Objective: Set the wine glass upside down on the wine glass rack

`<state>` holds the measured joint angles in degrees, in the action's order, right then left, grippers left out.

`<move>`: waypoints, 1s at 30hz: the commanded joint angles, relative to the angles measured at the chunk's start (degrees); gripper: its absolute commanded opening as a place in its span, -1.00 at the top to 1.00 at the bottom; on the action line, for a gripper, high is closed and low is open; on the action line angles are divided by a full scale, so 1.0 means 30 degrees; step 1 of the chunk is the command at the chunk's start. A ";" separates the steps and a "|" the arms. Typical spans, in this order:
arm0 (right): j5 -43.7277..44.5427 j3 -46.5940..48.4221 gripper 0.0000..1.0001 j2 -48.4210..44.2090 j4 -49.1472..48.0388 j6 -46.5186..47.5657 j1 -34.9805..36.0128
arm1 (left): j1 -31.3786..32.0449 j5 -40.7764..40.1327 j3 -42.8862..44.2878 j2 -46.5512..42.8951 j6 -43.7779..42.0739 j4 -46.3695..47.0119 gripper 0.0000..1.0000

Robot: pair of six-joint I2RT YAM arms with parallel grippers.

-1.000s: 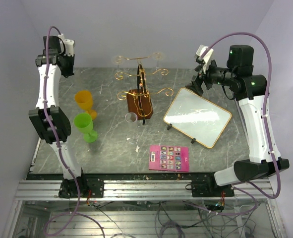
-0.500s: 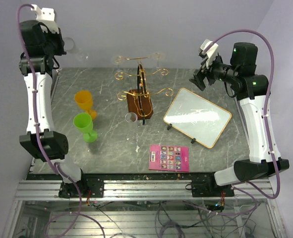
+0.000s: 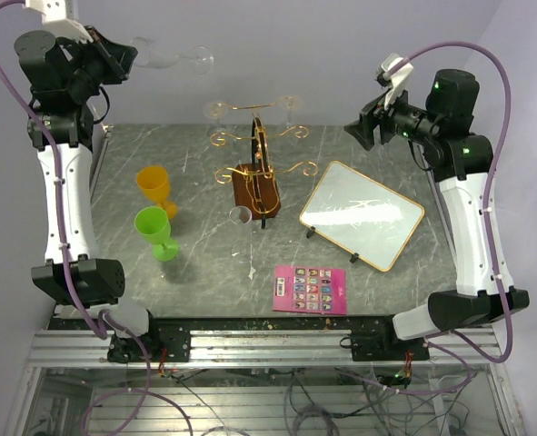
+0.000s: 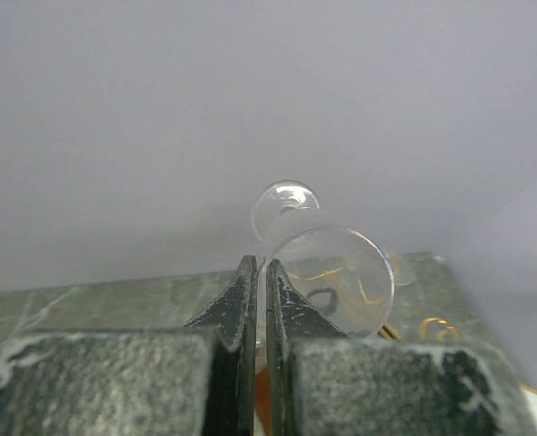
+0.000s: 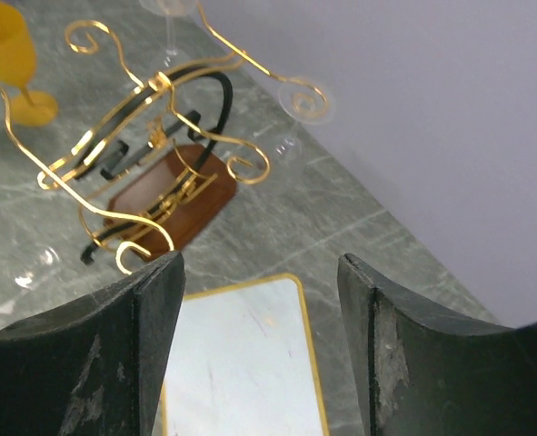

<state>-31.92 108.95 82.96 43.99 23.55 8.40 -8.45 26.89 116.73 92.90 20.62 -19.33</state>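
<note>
My left gripper (image 3: 121,56) is raised high at the back left, shut on the rim of a clear wine glass (image 3: 171,58) that lies sideways in the air, foot pointing right. In the left wrist view the jaws (image 4: 261,270) pinch the glass wall, with bowl rim (image 4: 330,282) and foot (image 4: 286,200) beyond. The gold wire wine glass rack (image 3: 257,156) stands mid-table on its brown block base (image 3: 254,193); it also shows in the right wrist view (image 5: 150,100). My right gripper (image 3: 362,133) hovers open and empty to the rack's right, fingers wide apart (image 5: 261,268).
Clear glasses hang at the rack's back (image 3: 289,104); another stands by its base (image 3: 241,215). An orange goblet (image 3: 154,186) and a green goblet (image 3: 156,232) stand at the left. A gold-framed white board (image 3: 362,214) and a pink card (image 3: 311,289) lie at the right and front.
My left arm has risen and swung the held wine glass up, now lying sideways. My right gripper has lifted slightly and stayed open.
</note>
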 commanded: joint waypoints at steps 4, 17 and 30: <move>-0.2531 -0.1479 -0.22 0.0606 -0.4157 -0.5786 -0.0106 | 0.2414 0.1653 -0.1220 -0.1291 0.2875 0.2971 0.86; -0.6097 -0.5594 -0.16 0.1373 -1.0801 -1.3176 -0.0015 | 0.7660 0.1916 -0.0999 -0.0682 0.1380 0.2069 0.86; -0.5853 -0.5896 -0.18 0.2131 -1.3071 -1.6003 0.0009 | 0.9039 0.2256 -0.0990 -0.0787 0.0077 0.1543 0.86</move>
<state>-50.98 90.52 88.14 7.25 -21.74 8.36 17.85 31.68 112.64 91.07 22.31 -16.21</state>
